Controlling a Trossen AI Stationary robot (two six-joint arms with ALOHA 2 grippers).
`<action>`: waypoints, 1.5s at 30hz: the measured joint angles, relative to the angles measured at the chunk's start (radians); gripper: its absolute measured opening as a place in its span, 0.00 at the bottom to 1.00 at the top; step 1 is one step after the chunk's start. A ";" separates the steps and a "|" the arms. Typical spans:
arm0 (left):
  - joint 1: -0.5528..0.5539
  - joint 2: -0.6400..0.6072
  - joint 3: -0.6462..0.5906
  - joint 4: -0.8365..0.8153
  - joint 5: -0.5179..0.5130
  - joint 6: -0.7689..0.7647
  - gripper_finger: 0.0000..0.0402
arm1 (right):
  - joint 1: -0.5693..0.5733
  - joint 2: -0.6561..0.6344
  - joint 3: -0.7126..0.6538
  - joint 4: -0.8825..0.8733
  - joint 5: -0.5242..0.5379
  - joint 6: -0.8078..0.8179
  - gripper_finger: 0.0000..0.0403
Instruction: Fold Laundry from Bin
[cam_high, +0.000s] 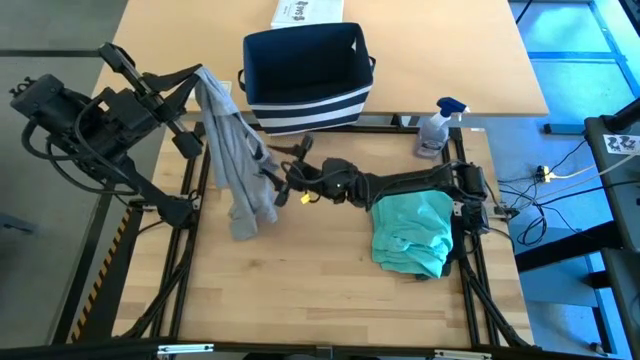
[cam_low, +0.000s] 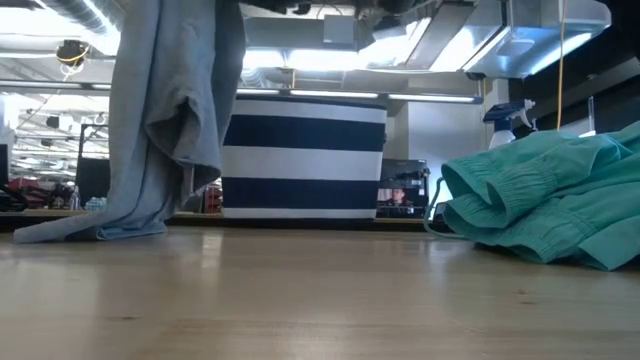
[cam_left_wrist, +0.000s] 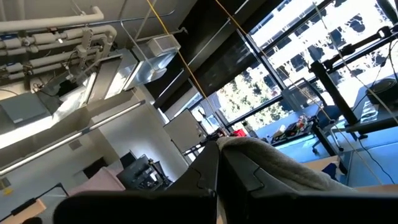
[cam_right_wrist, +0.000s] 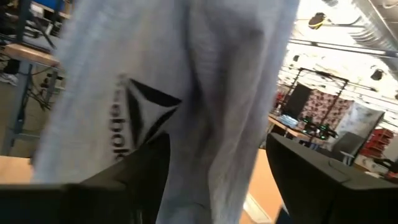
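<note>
A grey T-shirt (cam_high: 235, 150) with a dark logo (cam_right_wrist: 134, 118) hangs from my left gripper (cam_high: 196, 76), which is raised over the table's far left and shut on it. The shirt's lower end (cam_low: 90, 228) lies on the table. My right gripper (cam_high: 286, 172) reaches in level from the right. It is open, with the hanging cloth (cam_right_wrist: 217, 93) between its two fingers. A teal piece (cam_high: 410, 232) lies crumpled on the table at the right. The navy striped bin (cam_high: 305, 75) stands at the far edge. My left gripper pinches a bunched upper part of the grey T-shirt (cam_left_wrist: 255, 149) between its two shut fingers, held high and pointing slightly upward. How many layers it has cannot be told. The shirt hangs slack below it, with the lower end resting on the table. My right gripper has a finger (cam_right_wrist: 140, 177) on either side of the hanging shirt; I cannot tell whether they touch the cloth.
A spray bottle (cam_high: 437, 125) stands at the far right, near the bin. A white printed box (cam_high: 305, 12) lies beyond the bin. Bare wood (cam_high: 310, 270) spreads across the near half of the table.
</note>
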 joint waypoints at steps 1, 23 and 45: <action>0.000 0.000 0.000 0.000 0.000 0.000 0.00 | 0.005 0.000 0.000 -0.001 0.004 -0.001 0.66; 0.000 -0.001 0.000 -0.045 -0.038 -0.007 0.00 | -0.071 -0.046 -0.002 -0.059 -0.036 -0.210 0.04; 0.067 -0.069 0.000 -0.052 -0.158 0.103 0.00 | -0.108 -0.543 -0.001 -0.241 0.158 -0.451 0.00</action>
